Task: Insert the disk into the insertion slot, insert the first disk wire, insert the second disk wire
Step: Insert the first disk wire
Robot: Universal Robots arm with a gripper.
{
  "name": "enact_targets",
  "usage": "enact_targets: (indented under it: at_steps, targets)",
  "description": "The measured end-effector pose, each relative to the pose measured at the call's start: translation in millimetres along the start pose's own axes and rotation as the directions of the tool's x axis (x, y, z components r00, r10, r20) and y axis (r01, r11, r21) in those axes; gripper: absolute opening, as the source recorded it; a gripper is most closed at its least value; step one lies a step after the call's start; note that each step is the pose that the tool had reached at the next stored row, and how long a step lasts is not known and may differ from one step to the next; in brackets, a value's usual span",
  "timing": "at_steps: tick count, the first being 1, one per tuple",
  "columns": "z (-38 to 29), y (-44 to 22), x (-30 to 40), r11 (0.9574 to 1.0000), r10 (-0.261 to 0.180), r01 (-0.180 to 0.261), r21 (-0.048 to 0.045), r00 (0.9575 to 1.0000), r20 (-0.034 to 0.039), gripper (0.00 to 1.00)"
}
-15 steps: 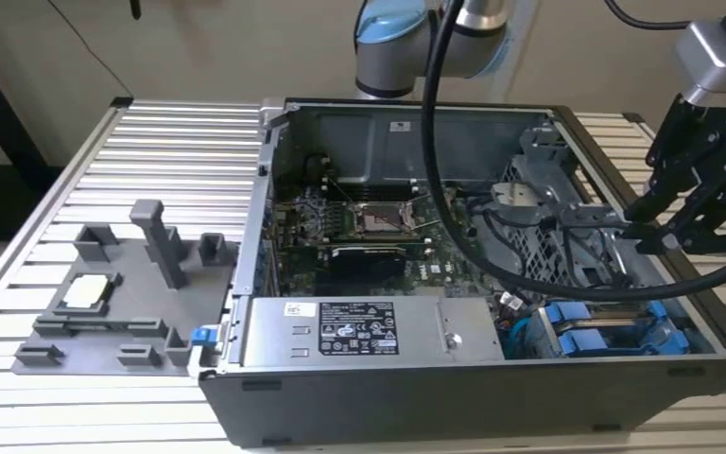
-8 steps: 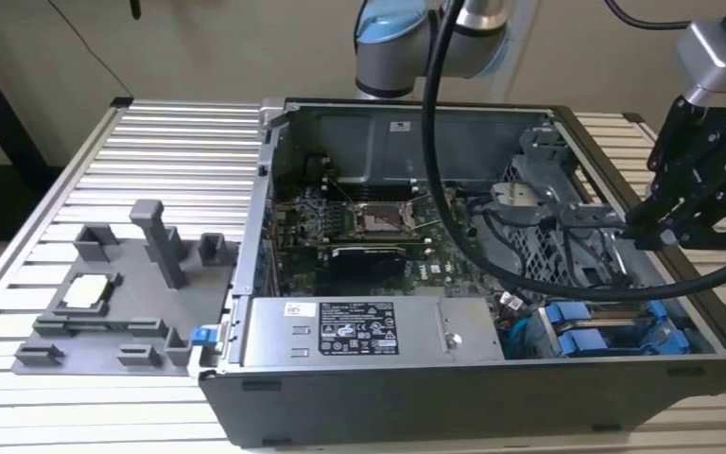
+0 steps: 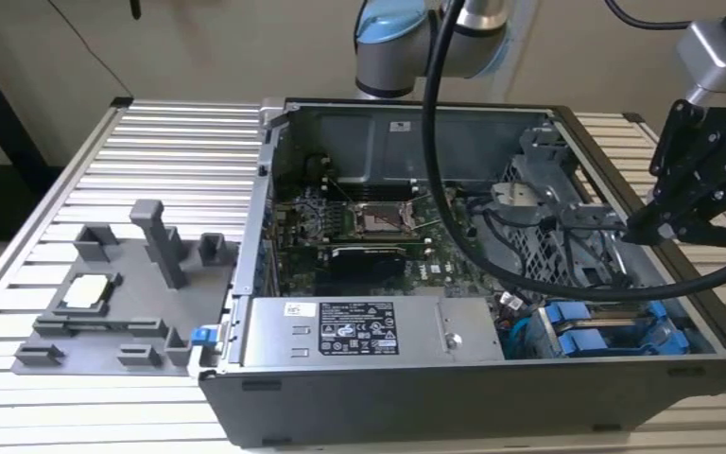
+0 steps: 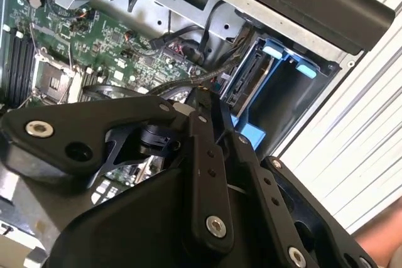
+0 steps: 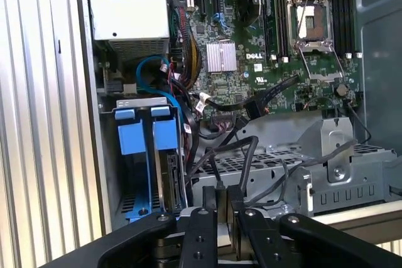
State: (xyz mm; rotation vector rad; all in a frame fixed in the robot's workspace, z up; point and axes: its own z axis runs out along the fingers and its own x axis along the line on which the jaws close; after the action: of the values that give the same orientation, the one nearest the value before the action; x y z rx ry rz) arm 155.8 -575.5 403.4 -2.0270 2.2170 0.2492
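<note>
exterior view: open computer case (image 3: 464,397) sits on a ribbed metal surface (image 3: 174,142). end effector (image 3: 664,216) hangs over the case's edge on the exterior view's right. below it is the insertion slot (image 3: 615,333), in the near corner of the case on that side, blue rails showing. long grey box (image 3: 351,331) with a sticker is just beside the slot toward the exterior view's left, green motherboard (image 3: 363,222) behind it. grey fixture (image 3: 111,303) lies on the surface outside the case, on the exterior view's left. thick black cable (image 3: 433,113) runs down from the arm (image 3: 401,38) and across the case.

first wrist view: end effector (image 5: 223,199) is just beside the slot (image 5: 141,101), above the grey drive cage. disk (image 5: 171,180) stands edge-on inside the slot, blue tabs at its end. loose black wires (image 5: 251,155) loop up close to the end effector. cannot tell if it is open or closed, or if it grips a wire.

second wrist view: end effector (image 4: 212,101) points toward the slot (image 4: 282,54). disk (image 4: 246,83) is seated inside the blue frame. black wires (image 4: 182,80) lie between the motherboard and the slot.
</note>
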Motion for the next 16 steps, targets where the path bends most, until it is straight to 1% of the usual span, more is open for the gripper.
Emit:
enact_targets:
  at_steps: [5,6,7,9,10,13,14,15,16]
  targets:
    - [0.0,-0.1,0.0,1.0,0.0,0.0,-0.0001,1.0,-0.0001,0.19]
    - [0.4,-0.2,0.1,1.0,0.0,0.0,0.0003,1.0,-0.0053,0.19]
    - [0.7,-0.3,0.2,1.0,0.0,0.0,0.001,0.9999,-0.0144,0.19]
    - [0.9,-0.8,0.1,1.0,0.001,-0.001,0.0029,0.9992,-0.0399,0.19]
    - [1.2,-1.2,0.1,1.0,0.001,-0.001,0.0039,0.9987,-0.0514,0.19]
    - [2.4,-3.5,0.2,1.0,0.002,-0.001,0.0066,0.9967,-0.0812,0.19]
    - [2.9,-4.6,0.2,1.0,0.002,-0.001,0.0073,0.996,-0.0894,0.19]
    - [4.0,-5.9,0.0,1.0,0.002,-0.001,0.0078,0.9954,-0.0953,0.19]
    - [5.6,-7.2,-0.8,1.0,0.002,-0.001,0.0081,0.9951,-0.0987,0.19]
